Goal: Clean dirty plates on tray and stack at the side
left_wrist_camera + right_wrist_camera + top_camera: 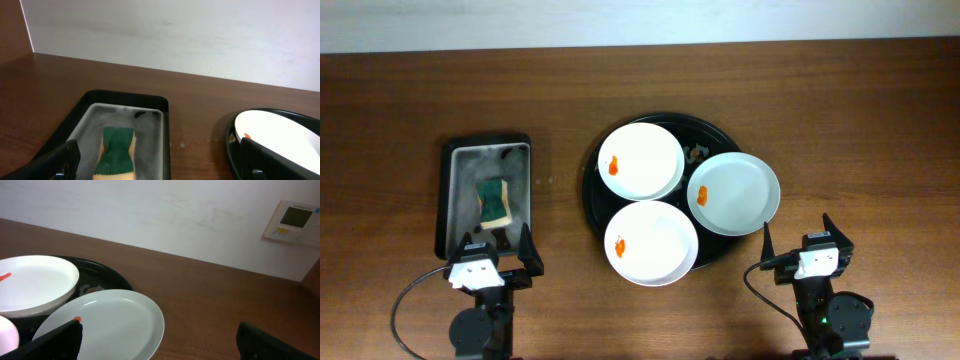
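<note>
Three white plates sit on the round black tray [592, 195]: a far one [640, 160], a near one [651, 243] and a right one [733, 193], each with an orange-red smear. My left gripper [496, 252] is open and empty, near the front edge of the sponge tray. My right gripper [797, 242] is open and empty, just in front of and to the right of the right plate [105, 325]. The left wrist view shows the tray rim [231, 145] and a plate [275, 132].
A green-yellow sponge [496, 201] lies in a rectangular dark metal tray [455, 160] at the left, also in the left wrist view [117, 150]. A wall panel [292, 220] shows beyond the table in the right wrist view.
</note>
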Tool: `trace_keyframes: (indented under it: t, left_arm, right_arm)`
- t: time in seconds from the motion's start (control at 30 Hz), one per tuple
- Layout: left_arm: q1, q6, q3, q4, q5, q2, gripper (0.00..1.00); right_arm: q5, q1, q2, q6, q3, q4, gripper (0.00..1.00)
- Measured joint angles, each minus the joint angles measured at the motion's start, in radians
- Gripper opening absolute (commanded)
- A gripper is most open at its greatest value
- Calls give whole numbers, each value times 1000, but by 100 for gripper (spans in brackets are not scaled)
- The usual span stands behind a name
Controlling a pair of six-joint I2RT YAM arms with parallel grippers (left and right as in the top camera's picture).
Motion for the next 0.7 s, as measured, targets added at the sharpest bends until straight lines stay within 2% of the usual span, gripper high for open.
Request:
trace_keyframes:
  t: [0.47,0.57,0.63,0.67,0.7]
  left_arm:
    - [0,0,0,0,-1,0,99]
    - [0,0,0,28,-3,0,99]
    - [0,0,-1,161,36,-1,99]
    - [0,0,5,191,47,-1,99]
    - [0,0,73,71,58,33,99]
  right_arm:
    - [0,0,0,-1,0,6,99]
    - [-113,0,0,0,0,16,99]
    - [-224,0,0,85,6,14,99]
    - [-237,0,16,122,87,-37,98]
    - [-241,0,68,134,211,-170,99]
